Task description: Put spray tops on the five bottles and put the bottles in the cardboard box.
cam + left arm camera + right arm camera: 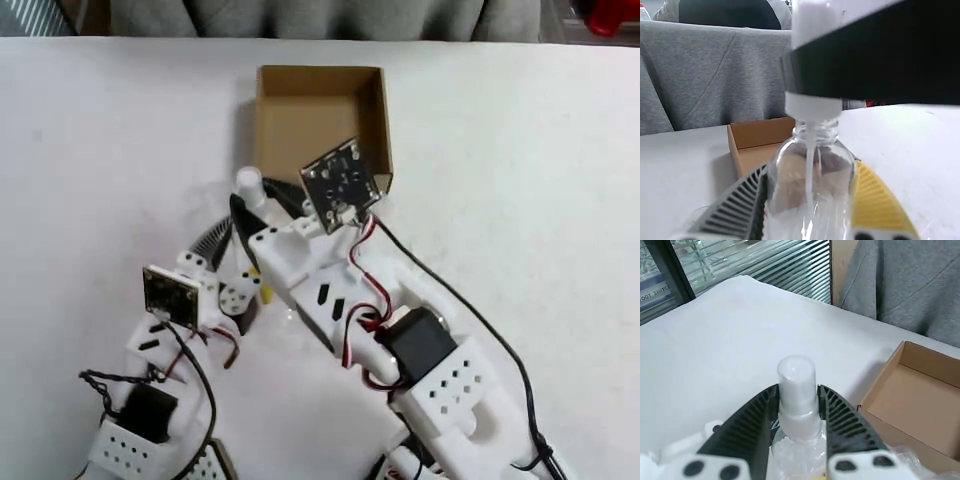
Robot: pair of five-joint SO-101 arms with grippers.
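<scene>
From the high view, you had the cardboard box standing open at upper centre of the white table. The white spray top stood just outside the box's lower left corner. In the left wrist view, the left gripper was closed around the clear bottle at lower centre, with the grey ribbed finger touching one flank and the yellow finger the other. The top's collar sat on the bottle's neck with its tube hanging down inside, a black finger of the other arm crossed the upper right, and the box lay behind at middle left. In the right wrist view, the right gripper was pinched narrow on the spray top at lower centre, black fingers touching both sides, with the box at lower right. You were, I judge, at the capping step. Whether the collar was fully seated could not be told. The next move called for a straight press or twist down against a firmly held, upright bottle. After that the right fingers would let go, before any carry to the box.
</scene>
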